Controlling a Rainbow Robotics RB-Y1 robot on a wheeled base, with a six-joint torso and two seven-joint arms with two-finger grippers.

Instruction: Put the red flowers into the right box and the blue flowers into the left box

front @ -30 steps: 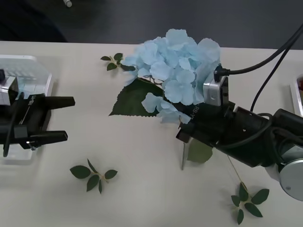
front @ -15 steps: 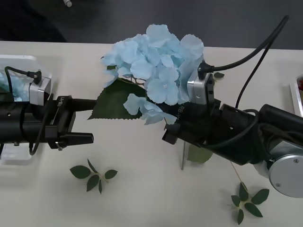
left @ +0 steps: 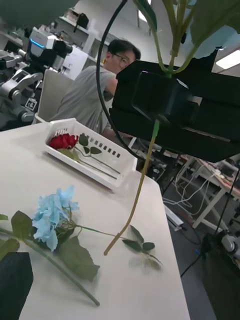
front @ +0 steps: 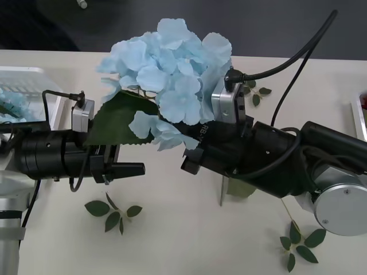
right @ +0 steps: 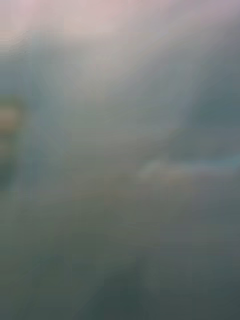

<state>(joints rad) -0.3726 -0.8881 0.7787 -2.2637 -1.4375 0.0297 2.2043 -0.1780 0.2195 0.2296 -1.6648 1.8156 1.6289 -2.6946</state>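
Centrally, right gripper [front: 192, 160] clamped on blue hydrangea [front: 166, 74] stem, held aloft; left gripper [front: 129, 163] fingers apart, frame left.

A robotics lab: beyond my white table [left: 60, 185], another robot's arms [left: 22, 75] stand against the wall, a seated person [left: 92, 95] works behind the tray, and cables [left: 200, 185] trail across the floor under a workbench [left: 220, 175]. Shelving [left: 75, 22] lines the far wall.
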